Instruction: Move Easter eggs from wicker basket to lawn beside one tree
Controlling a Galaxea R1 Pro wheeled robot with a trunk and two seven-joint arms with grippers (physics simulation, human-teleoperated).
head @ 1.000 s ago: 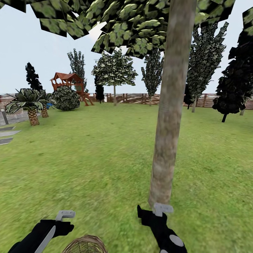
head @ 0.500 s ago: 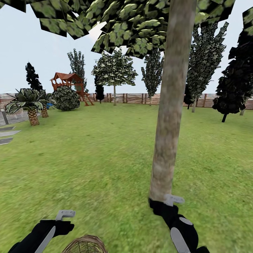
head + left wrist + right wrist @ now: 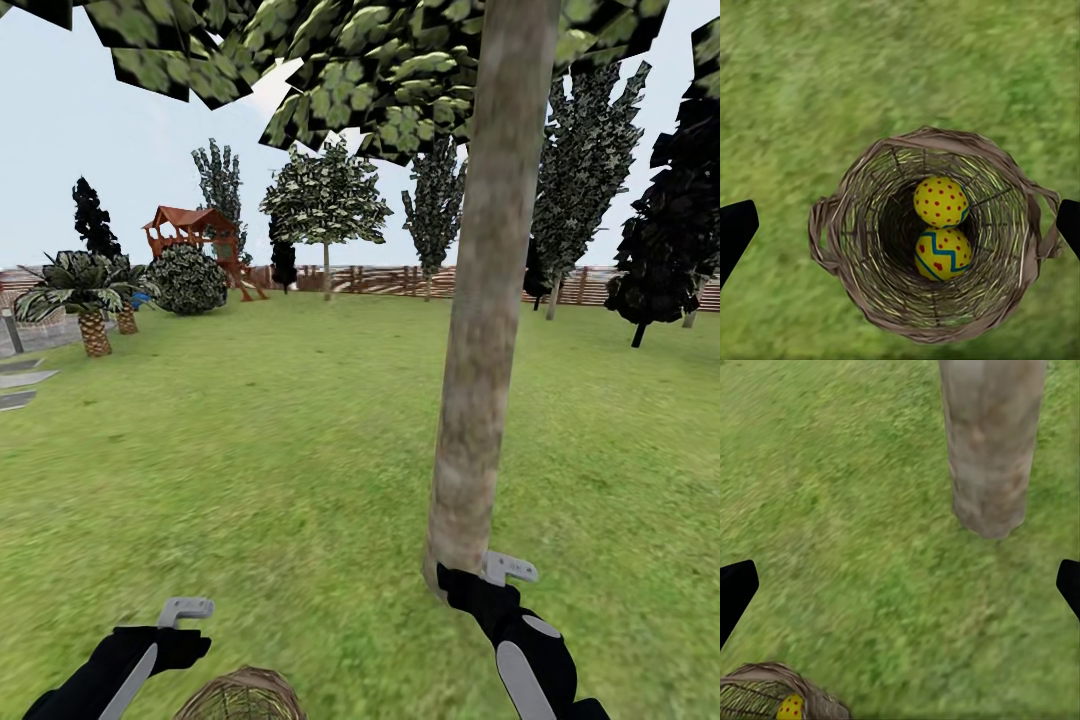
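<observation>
**Inspector:** Eggs first. Two Easter eggs (image 3: 940, 229) lie touching in the bottom of the wicker basket (image 3: 832, 232), which sits on the lawn (image 3: 250, 450) near the foot of the tree (image 3: 480, 330). A third egg I cannot find.

**Second:** Grippers?

**Inspector:** The left gripper (image 3: 900, 225) hangs over the basket, spread wide, holding nothing. The right gripper (image 3: 900, 585) is likewise spread and empty, close by the trunk base.

**Second:** Risks?

**Inspector:** In my judgement, the open weave and braided rim could snag a finger on the way down and tip the basket. Round eggs may roll off from the trunk once released.

**Second:** Change against the earlier frames?

**Inspector:** The right arm has moved forward and outward toward the trunk. The left arm and basket are unmoved.
</observation>
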